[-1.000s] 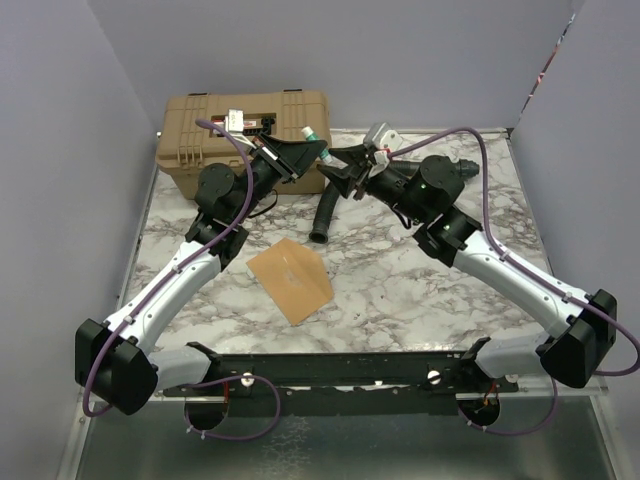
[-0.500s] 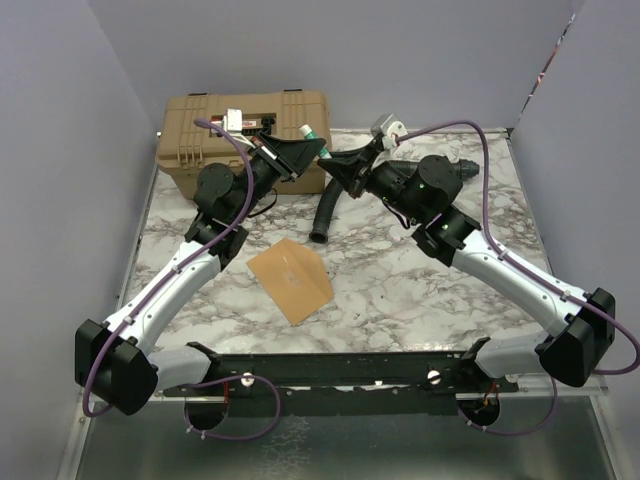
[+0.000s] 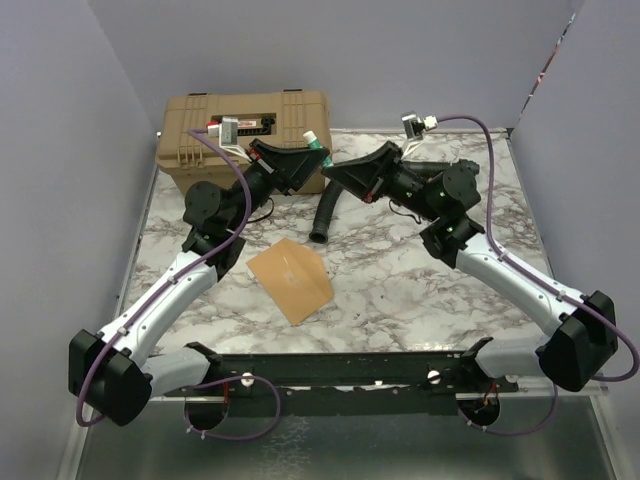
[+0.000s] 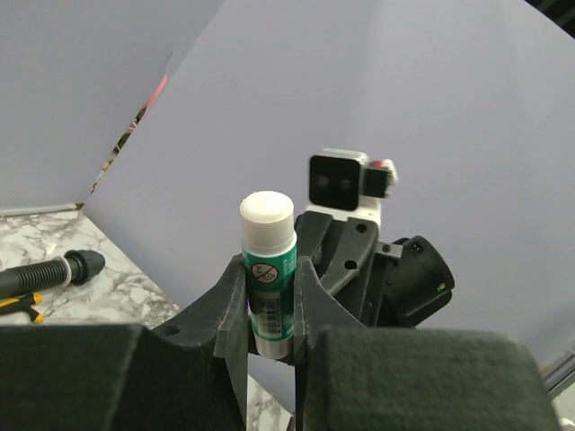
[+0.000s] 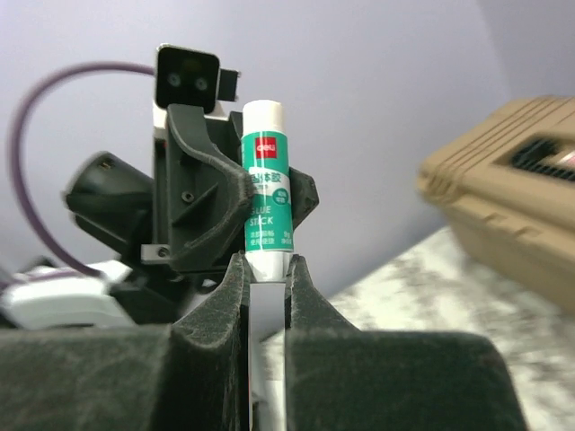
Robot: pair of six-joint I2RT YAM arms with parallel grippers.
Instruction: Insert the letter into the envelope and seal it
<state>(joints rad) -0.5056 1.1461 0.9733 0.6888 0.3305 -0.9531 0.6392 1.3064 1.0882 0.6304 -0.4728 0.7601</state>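
Observation:
The orange-tan envelope (image 3: 290, 280) lies flat on the marble table between the two arms. No separate letter shows. Both grippers are raised at the back, tip to tip, away from the envelope. My left gripper (image 3: 310, 157) is shut on the green body of a green-and-white glue stick (image 3: 313, 140). In the left wrist view the stick (image 4: 267, 233) stands upright between that gripper's jaws (image 4: 269, 274). My right gripper (image 3: 330, 172) faces it. In the right wrist view its jaws (image 5: 267, 262) pinch the white lower end of the stick (image 5: 267, 180).
A tan toolbox (image 3: 190, 150) stands at the back left, right behind the left gripper, and also shows in the right wrist view (image 5: 512, 197). A black ribbed hose (image 3: 325, 215) lies under the two grippers. Grey walls enclose the table on three sides.
The right wrist has swung up and its gripper has closed in on the glue stick held by the left gripper. The left arm has risen a little. The envelope has not moved.

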